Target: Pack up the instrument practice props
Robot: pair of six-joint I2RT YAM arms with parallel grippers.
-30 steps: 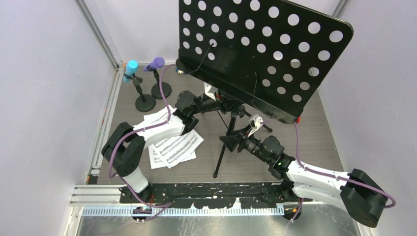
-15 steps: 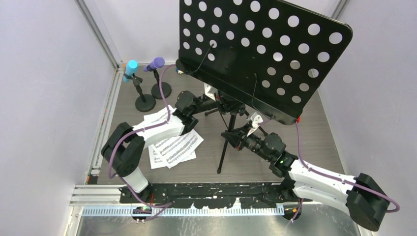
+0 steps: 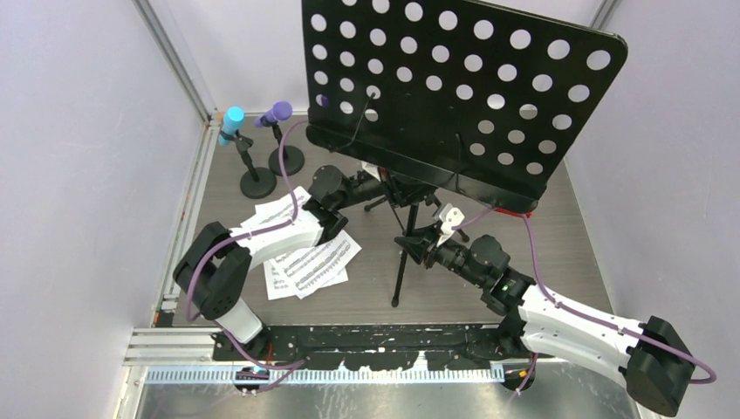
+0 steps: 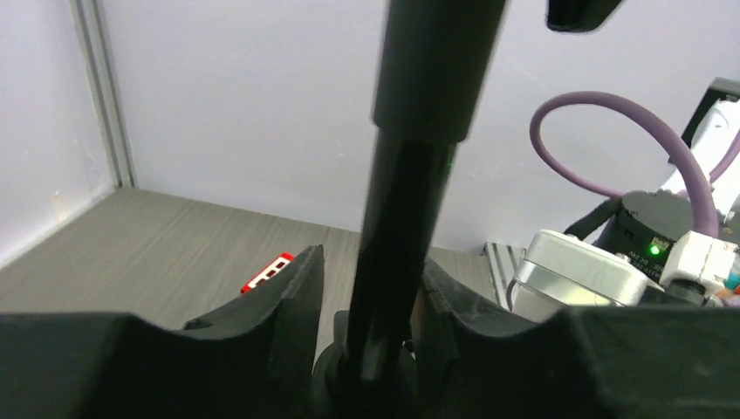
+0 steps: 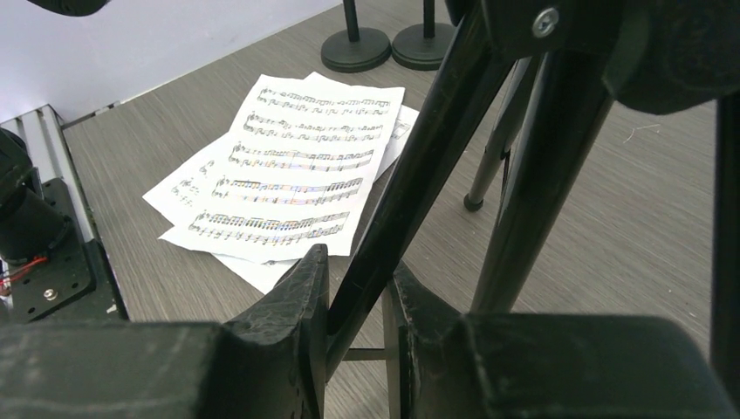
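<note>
Near the middle of the counter (image 3: 558, 244), the black perforated music rack (image 3: 462, 96) is being held upright on its tripod legs. Its big holed plate is tilting over both arms and hiding part of the far side.

The left pincer (image 3: 384, 187) is reaching in from the left beneath the plate and opening around the rack's centre pole. Through the left wrist camera its fingers (image 4: 292, 301) are sitting on either side of the pole's lower collar, loosely around it. The right pincer (image 3: 412, 246) is coming in from the near right and gripping one slanting tripod leg. The right wrist view is showing that leg pinched between the two fingers (image 5: 292, 301).

White sheet-music pages (image 3: 314, 262) are lying flat and overlapping on the counter, left of the rack's near leg and partly under the left arm. At the far left, the cyan microphone (image 3: 232, 120) and the purple microphone (image 3: 278, 113) are sitting in two short black mic holders (image 3: 258, 184), whose round bases are standing just beside each other.

A small red block (image 4: 267, 272) is lying on the counter beyond the pole.
</note>
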